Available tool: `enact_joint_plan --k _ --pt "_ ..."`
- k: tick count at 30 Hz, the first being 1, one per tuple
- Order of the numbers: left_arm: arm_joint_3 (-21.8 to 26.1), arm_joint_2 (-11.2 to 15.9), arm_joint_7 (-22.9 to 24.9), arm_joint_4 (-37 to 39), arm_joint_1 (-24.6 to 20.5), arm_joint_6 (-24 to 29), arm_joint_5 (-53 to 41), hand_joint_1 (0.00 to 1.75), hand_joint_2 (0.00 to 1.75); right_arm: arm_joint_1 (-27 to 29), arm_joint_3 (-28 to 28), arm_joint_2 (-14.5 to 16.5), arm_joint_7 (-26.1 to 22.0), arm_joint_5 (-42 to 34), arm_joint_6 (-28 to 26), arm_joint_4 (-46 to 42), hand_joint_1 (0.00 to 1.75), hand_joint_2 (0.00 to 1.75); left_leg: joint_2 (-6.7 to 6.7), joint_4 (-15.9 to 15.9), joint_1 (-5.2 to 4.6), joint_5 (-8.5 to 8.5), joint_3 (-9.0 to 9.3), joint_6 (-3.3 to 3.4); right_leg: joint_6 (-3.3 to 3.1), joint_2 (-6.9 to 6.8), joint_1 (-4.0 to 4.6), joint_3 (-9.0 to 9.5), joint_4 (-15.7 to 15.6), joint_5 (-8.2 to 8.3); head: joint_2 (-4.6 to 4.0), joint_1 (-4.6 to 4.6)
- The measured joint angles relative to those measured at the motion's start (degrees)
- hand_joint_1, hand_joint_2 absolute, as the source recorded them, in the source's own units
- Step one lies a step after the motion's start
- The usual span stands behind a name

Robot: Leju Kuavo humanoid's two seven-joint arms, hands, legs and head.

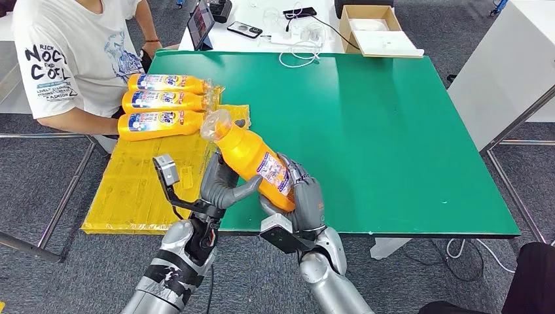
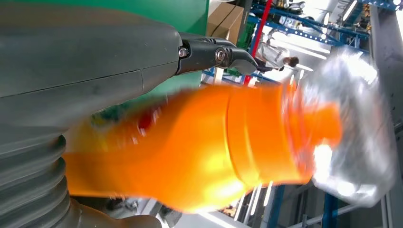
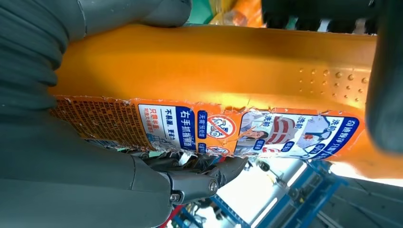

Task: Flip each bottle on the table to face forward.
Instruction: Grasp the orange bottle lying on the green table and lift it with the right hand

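At the far left a person in a white printed T-shirt (image 1: 72, 55) sits beside the table, one forearm resting along its left edge. Just in front of that arm, three orange plastic detergent bottles with blue-and-white front labels (image 1: 167, 103) lie on their sides in a row, touching one another, their clear-wrapped caps pointing right. They lie on a crinkled yellow plastic sheet (image 1: 141, 186) that covers the left strip of the green rectangular table top (image 1: 386, 131) and runs down to its near edge.

Right of the sheet, above the near edge of the table, a fourth orange plastic bottle with a clear film over its cap (image 1: 252, 157) is held off the surface, tilted, cap up toward the far left and base down toward the near right. The left hand (image 1: 226, 183) holds its left side, thumb reaching across under the body. The right hand (image 1: 304, 196) grips the base end, fingers wrapped around it. The right wrist view shows a small-print label with torn edges, so this is probably the back face, though the left wrist view is too blurred to confirm it.

On the white table beyond the far edge lie a dark tablet (image 1: 199, 23), a black phone (image 1: 244, 29), white cables (image 1: 298, 46) and an open cardboard box (image 1: 373, 29).
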Motion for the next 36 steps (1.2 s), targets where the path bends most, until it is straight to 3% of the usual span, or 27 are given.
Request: enact_joint_plan --k 11,20,36 --pt "-2.3 0.0 0.0 0.6 0.0 -2.1 -0.1 0.00 1.75 -6.5 1.3 1.7 3.5 -0.9 0.5 7.4 1.75 1.75 0.00 0.0 0.00 0.00 0.00 0.00 0.00 0.00 0.00 -0.01 0.0 0.01 0.00 0.01" --pt "-3.0 0.0 0.6 5.2 -2.2 -0.1 -2.9 0.00 1.75 -10.8 3.4 2.5 6.0 3.0 0.8 13.9 1.75 1.75 0.00 0.0 0.01 0.02 0.00 -0.01 0.00 0.00 0.00 -0.01 0.0 0.01 0.00 0.01" --pt "-2.2 0.0 1.4 9.8 -2.5 4.0 0.2 0.00 1.75 -13.8 7.6 2.5 7.8 5.1 3.0 21.9 1.75 1.75 0.03 0.0 0.01 0.01 0.00 -0.01 0.00 0.01 0.00 -0.03 0.0 0.01 0.00 0.01"
